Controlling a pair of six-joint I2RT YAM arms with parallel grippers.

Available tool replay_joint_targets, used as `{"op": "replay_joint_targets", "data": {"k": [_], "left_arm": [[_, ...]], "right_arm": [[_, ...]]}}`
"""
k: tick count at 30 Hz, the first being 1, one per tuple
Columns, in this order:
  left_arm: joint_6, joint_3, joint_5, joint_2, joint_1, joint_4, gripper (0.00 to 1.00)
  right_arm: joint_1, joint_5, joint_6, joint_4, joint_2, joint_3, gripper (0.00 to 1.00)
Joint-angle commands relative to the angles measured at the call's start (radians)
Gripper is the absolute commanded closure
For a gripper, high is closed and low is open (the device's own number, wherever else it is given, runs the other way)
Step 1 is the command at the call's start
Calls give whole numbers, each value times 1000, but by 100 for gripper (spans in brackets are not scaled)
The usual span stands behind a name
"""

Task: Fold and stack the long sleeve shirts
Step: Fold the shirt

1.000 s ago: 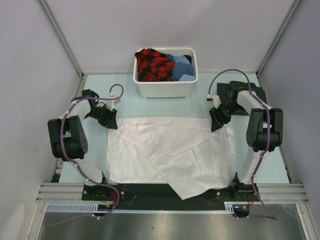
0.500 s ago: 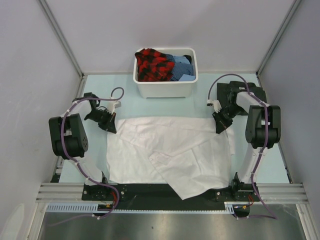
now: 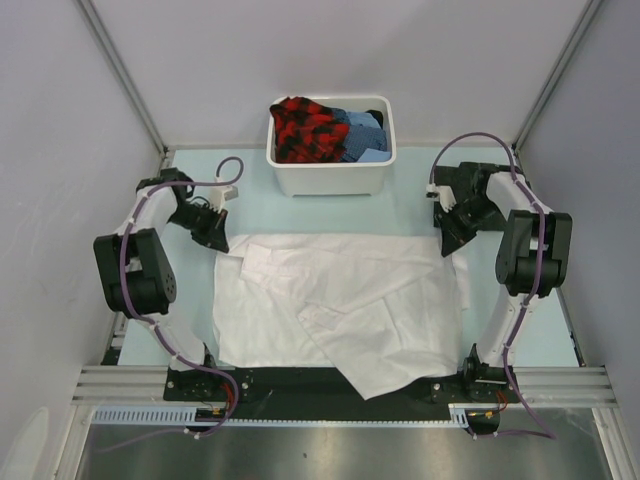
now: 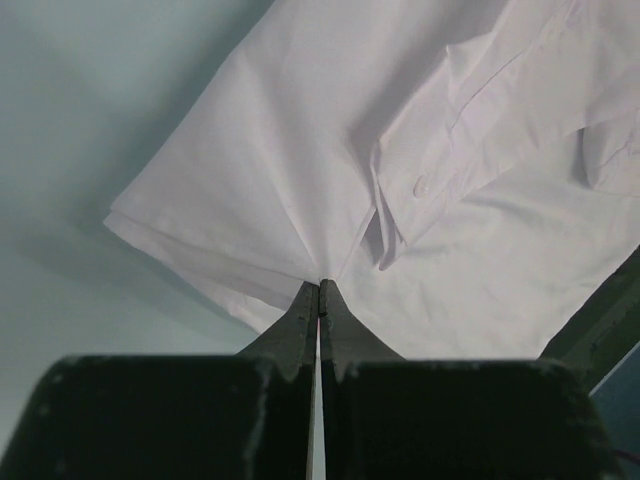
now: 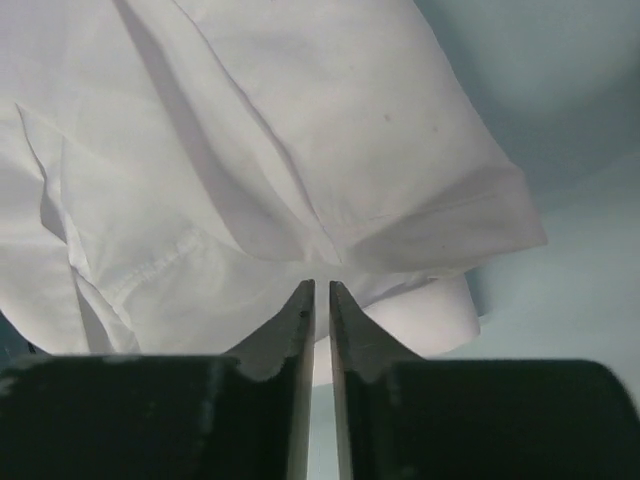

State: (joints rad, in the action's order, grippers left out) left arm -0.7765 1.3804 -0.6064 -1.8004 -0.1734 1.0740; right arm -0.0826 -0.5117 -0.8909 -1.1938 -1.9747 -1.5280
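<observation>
White shirt [image 3: 340, 290] lies flat in the middle of the table [image 3: 250, 190], reaching its near edge. The left gripper [image 3: 212, 232] is squeezed tight on the far left corner, the right gripper [image 3: 447, 238] is slightly open over the far right corner. I think both should lift together and evenly, so the fold comes down straight.
</observation>
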Motion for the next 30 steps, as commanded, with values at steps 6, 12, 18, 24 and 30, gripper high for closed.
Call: {"op": "replay_joint_targets", "data": {"k": [6, 12, 18, 24, 30], "left_arm": [[33, -12, -13, -31, -5, 9, 98], [36, -3, -12, -42, -6, 9, 96], [56, -6, -29, -45, 0, 24, 96], [56, 0, -15, -30, 2, 49, 100], [36, -38, 20, -10, 3, 50, 100]], "right_arm": [[79, -80, 33, 28, 7, -1, 35], [122, -85, -17, 8, -27, 34, 36], [132, -41, -51, 7, -68, 72, 54], [98, -40, -97, -88, -73, 22, 100], [41, -48, -129, -202, -81, -75, 100]]}}
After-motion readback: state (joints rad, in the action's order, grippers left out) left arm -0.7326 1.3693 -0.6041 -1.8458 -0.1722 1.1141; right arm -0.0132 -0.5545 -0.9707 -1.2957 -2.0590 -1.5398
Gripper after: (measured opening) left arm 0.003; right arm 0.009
